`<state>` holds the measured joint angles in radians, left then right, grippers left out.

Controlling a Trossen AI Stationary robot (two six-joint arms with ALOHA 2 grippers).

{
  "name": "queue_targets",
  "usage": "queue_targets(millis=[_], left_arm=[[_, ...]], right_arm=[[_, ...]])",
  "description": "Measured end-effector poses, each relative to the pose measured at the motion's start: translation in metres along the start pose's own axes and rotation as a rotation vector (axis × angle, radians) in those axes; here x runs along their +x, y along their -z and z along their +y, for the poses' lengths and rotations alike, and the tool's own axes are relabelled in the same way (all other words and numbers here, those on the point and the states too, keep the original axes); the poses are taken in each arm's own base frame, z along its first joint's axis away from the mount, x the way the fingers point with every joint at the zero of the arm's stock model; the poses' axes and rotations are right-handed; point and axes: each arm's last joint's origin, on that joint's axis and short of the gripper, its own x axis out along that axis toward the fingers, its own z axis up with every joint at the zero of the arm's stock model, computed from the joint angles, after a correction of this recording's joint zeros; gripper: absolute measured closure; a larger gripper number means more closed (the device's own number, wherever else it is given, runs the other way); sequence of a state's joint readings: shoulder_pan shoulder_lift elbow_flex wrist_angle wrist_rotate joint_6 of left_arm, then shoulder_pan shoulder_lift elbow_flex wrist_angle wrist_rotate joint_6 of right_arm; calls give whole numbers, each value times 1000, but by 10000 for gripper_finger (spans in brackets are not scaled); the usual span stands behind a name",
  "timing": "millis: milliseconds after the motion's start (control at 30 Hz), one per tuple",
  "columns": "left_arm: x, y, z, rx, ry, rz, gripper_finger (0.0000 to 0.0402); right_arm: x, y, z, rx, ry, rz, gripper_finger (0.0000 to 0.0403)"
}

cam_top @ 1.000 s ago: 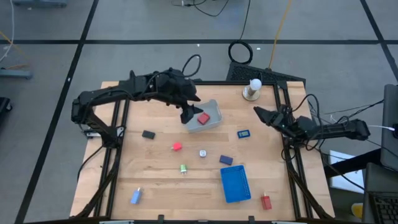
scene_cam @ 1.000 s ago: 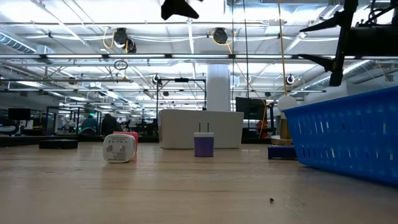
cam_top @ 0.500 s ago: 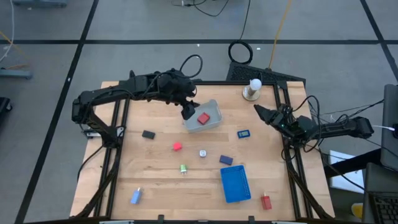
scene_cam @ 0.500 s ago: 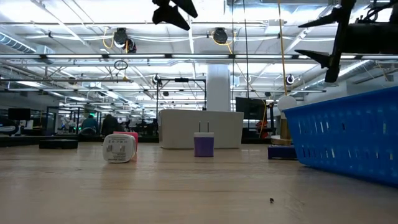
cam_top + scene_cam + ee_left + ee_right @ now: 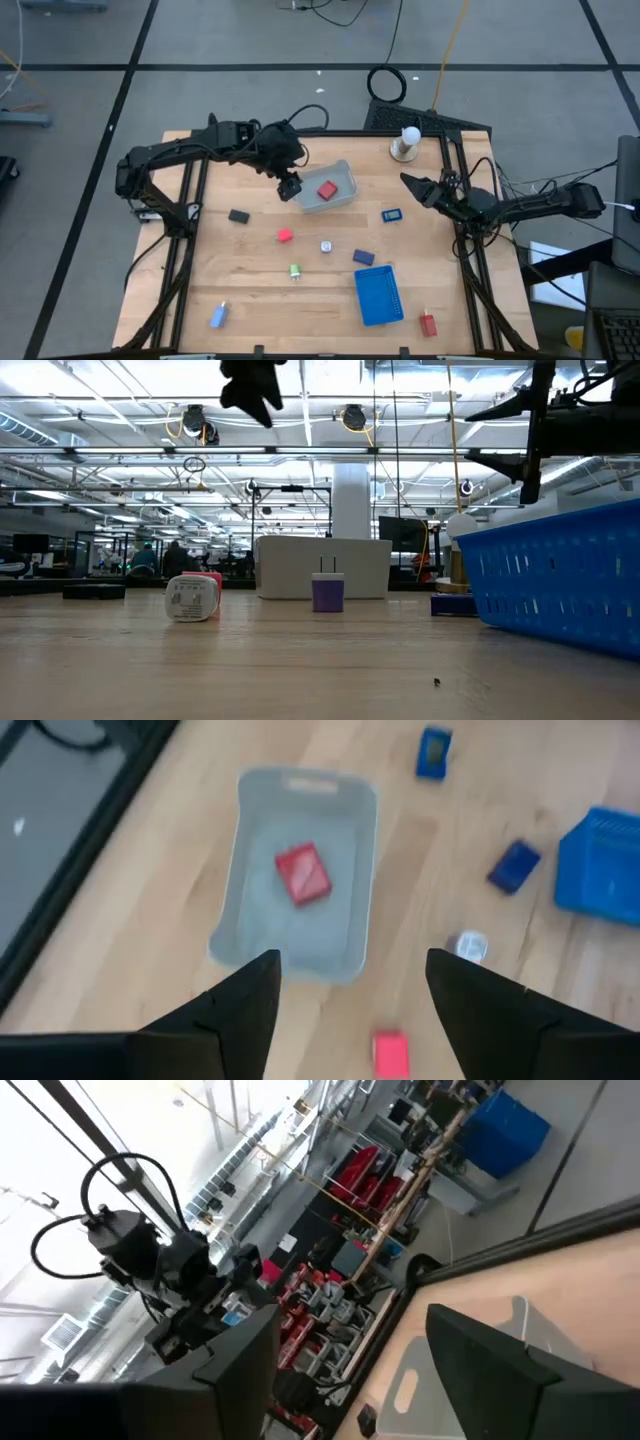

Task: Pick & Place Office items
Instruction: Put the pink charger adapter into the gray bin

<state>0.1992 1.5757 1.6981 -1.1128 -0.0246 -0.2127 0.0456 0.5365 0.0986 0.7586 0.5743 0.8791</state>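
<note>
The left tool [image 5: 289, 187] hung wide and empty beside the pale see-through plastic bin [image 5: 343, 196]. The small red block [image 5: 285, 236] lay just below it in the frame, nearer this arm. The right tool [image 5: 409, 183] waited wide at the right edge.

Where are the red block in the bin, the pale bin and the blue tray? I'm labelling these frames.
red block [image 5: 327, 190]: high view, middle of its top face.
pale bin [image 5: 345, 169]: high view, its far rim.
blue tray [image 5: 378, 295]: high view, middle of its floor.
</note>
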Motion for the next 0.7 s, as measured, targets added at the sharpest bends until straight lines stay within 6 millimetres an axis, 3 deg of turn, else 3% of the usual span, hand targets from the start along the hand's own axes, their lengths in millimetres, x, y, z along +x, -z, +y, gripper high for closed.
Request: queue_targets(millis=[300,467,700], left_arm=[[-2,19,-12,-9,-15,161,110],[-5,32,-30,35,-32,235,108],[-2,42,-57,100,-40,208,107]], right_arm=[[1,2,0,42,-11,35,161],[1,3,1,43,-35,68,161],[1,4,1,44,-41,74,161]])
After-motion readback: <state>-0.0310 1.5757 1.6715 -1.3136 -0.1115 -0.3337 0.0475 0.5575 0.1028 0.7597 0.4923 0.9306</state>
